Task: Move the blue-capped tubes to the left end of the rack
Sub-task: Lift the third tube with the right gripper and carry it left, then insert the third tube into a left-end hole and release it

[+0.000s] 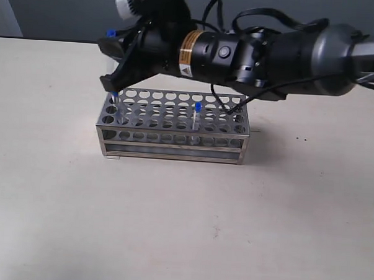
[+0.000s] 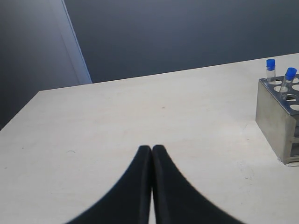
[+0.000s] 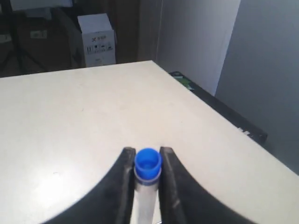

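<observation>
The steel rack (image 1: 174, 139) stands mid-table. My right gripper (image 1: 108, 43) has reached across and hovers over the rack's left end, shut on a blue-capped tube (image 1: 110, 32). The right wrist view shows that tube (image 3: 147, 164) upright between the fingers, at the right gripper (image 3: 147, 152). Two blue-capped tubes stand in the rack's left end and another (image 1: 198, 107) near its middle. In the left wrist view, two capped tubes (image 2: 270, 64) (image 2: 290, 73) rise from the rack's end (image 2: 273, 112). My left gripper (image 2: 152, 148) is shut and empty, over bare table left of the rack.
The right arm's thick body and cables (image 1: 259, 53) hang over the rack's back and right part. A white box (image 3: 96, 39) sits off the table's far edge. The table's edge (image 3: 219, 105) runs close along one side.
</observation>
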You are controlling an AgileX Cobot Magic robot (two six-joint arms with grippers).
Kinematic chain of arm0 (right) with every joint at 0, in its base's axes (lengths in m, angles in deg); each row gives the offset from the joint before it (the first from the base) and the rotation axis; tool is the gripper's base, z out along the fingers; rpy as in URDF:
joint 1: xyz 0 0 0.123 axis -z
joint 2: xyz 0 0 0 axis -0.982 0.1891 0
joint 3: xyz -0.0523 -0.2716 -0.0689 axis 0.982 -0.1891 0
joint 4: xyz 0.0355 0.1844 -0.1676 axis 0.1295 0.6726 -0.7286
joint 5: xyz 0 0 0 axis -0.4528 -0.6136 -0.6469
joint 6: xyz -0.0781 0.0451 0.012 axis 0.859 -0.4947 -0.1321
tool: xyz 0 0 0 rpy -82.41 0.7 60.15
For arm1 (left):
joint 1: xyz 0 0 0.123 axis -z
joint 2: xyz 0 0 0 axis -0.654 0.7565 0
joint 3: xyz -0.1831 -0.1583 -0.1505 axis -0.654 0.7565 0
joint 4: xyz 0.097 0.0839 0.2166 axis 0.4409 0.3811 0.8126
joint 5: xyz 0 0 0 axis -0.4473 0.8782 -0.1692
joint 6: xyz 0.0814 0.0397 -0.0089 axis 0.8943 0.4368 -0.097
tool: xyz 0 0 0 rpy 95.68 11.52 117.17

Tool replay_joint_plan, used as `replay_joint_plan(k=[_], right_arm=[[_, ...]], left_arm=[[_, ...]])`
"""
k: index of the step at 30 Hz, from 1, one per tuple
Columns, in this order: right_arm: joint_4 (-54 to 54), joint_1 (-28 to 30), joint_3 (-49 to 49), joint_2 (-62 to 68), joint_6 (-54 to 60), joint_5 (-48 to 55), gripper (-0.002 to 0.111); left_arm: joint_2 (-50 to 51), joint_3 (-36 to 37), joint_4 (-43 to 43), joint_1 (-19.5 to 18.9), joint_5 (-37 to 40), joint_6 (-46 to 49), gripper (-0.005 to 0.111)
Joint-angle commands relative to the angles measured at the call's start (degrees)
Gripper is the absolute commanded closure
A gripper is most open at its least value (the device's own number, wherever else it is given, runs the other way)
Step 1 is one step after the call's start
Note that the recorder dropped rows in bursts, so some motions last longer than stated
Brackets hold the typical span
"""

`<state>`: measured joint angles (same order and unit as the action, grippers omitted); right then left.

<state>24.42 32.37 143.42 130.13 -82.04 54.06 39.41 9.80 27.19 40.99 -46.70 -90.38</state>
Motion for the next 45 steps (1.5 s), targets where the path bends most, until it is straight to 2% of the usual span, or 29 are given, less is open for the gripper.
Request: replay_joint_plan(k=[1,17,27,45], right_arm=[[-0.9,-2.0,1.8,4.0,-0.9,2.2,0.109],[-1.3,-2.0,1.8,6.9,0.4,3.6,0.109],[-1.3,-2.0,6.9,8.2,0.2,6.8,0.109],[-1.3,-2.0,6.9,12.0,-1.8,6.8,0.109]], left_arm=[[0.3,-0.1,-0.1,0.4,-0.8,-0.2,0.106],[0.3,-0.1,-0.1,0.4,-0.8,-0.2,0.106],[0.3,-0.1,-0.1,0.4,-0.8,-0.2,0.106],[0.3,-0.1,-0.1,0.4,-0.8,-0.2,0.106]])
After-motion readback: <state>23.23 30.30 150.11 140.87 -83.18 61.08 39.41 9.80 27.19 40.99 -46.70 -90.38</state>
